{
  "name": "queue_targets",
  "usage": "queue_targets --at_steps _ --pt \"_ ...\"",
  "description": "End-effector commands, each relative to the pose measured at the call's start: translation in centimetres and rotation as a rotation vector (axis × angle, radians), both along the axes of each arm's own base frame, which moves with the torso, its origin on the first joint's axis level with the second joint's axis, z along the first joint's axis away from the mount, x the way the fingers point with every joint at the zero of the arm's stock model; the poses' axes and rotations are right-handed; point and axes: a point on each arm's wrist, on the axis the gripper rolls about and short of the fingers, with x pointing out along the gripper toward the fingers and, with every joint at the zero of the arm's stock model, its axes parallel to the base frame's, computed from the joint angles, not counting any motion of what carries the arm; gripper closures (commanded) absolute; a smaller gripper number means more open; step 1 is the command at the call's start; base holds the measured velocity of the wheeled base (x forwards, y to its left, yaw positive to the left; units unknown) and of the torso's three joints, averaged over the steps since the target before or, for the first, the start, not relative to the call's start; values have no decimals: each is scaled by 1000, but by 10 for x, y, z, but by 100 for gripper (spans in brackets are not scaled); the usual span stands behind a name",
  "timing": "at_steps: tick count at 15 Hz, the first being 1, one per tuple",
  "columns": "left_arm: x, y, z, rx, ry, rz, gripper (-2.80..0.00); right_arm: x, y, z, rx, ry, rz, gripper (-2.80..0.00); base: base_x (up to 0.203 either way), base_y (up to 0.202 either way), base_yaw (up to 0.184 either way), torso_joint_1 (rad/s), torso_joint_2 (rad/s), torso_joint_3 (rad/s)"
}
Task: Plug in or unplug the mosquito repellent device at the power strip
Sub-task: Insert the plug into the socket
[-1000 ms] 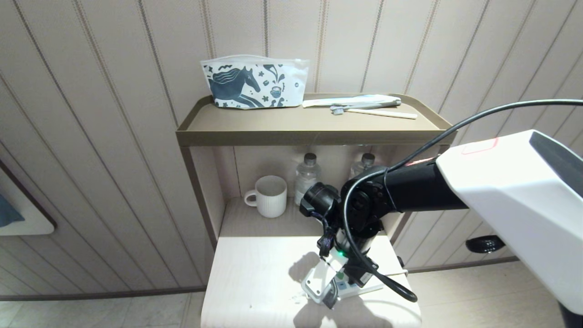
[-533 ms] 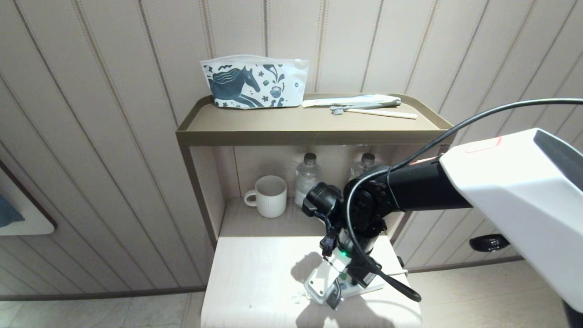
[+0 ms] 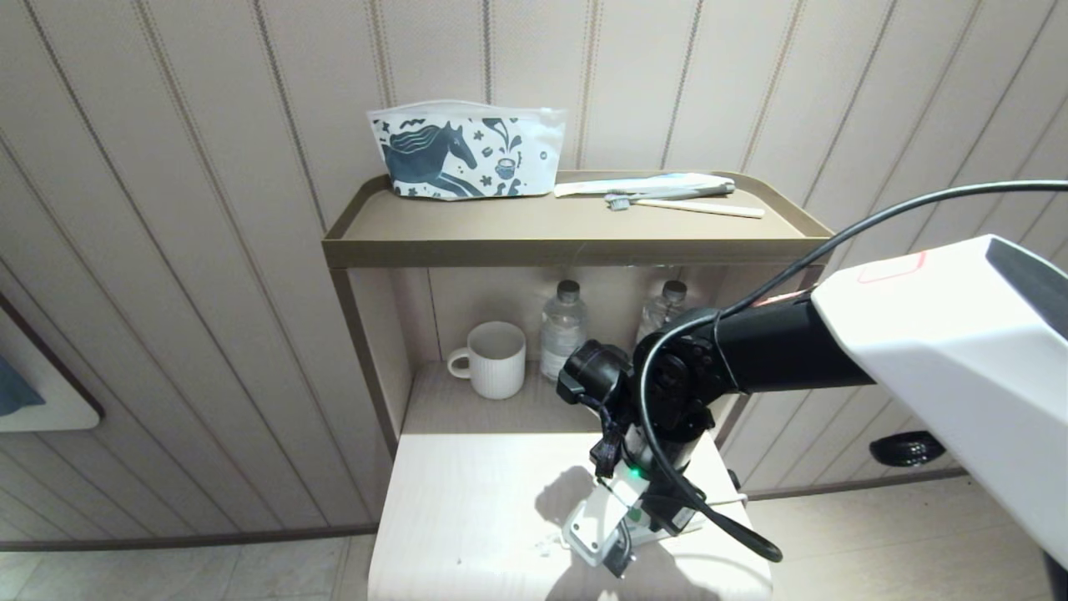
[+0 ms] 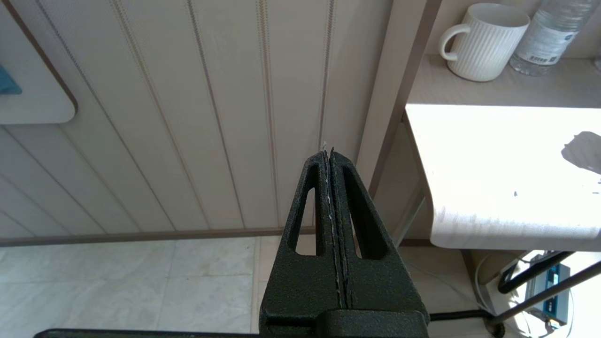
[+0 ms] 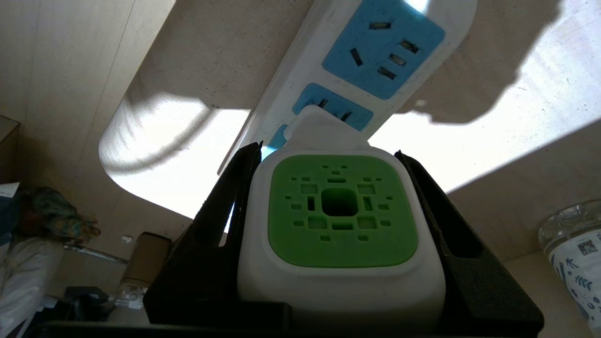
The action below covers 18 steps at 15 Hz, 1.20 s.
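Shifting slightly rightward, the right gripper [image 5: 328, 197] hangs clamped on the mosquito repellent device [image 5: 342, 216] at the power strip [image 3: 594, 524] on the table [image 3: 467, 509]. Left gripper [image 4: 331, 162] stays parked, fingers pressed together. Risk: a skewed pull could drag the strip along. One mug [image 3: 492, 359], two water bottles [image 3: 561, 330], one strip, one device.

White mosquito repellent device [image 5: 341, 244] (green perforated face); white power strip [image 5: 371, 61] with blue sockets; black gripper [image 5: 338, 155]

Horse-print pouch [image 3: 465, 150], toothbrush [image 3: 684, 204] (upper shelf), white mug [image 3: 494, 360], water bottles [image 3: 562, 330]
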Motion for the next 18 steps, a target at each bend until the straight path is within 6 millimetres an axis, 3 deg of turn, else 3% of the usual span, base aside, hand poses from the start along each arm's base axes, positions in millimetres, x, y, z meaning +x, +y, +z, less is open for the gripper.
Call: queue_targets --at_steps 1,9,15,18 --pt "0 0 0 0 2 -1 0 0 0 -3 -12 11 9 0 0 0 0 0 0 0" --pt "0 0 0 0 1 0 0 9 8 -12 18 -46 57 0 0 0 0 0 0 0" --pt "0 0 0 0 2 -1 0 -5 -5 -10 -5 -14 57 0 0 0 0 0 0 0" --pt "0 0 0 0 2 1 0 -3 -10 -14 -4 4 43 0 0 0 0 0 0 0"
